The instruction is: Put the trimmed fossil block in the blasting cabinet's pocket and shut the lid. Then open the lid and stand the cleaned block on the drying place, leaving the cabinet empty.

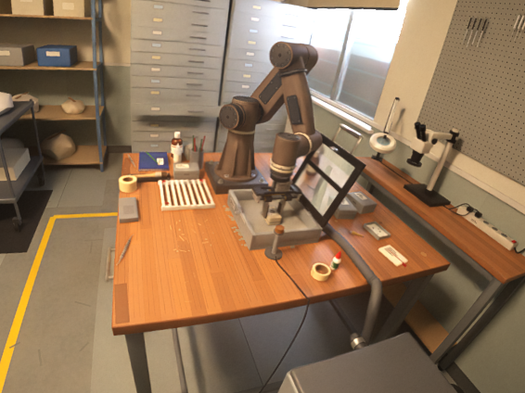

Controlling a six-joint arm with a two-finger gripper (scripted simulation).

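Note:
The pale fossil block (273,217) sits in the pocket of the grey blasting cabinet (274,218), partly hidden by my fingers. The cabinet's glazed lid (327,178) stands open, tilted back to the right. The ribbed white drying rack (186,193) lies on the table left of the cabinet. A small stand with a round knob (276,241) rises just in front of the cabinet. My gripper (273,214) reaches down into the cabinet and is closed around the fossil block.
Drawer cabinets and the arm's base (236,176) stand behind the cabinet. Tape rolls (128,183) (320,271), a glue bottle (336,260), a grey block (128,208) and small trays lie about the table. A side bench holds a microscope (429,157).

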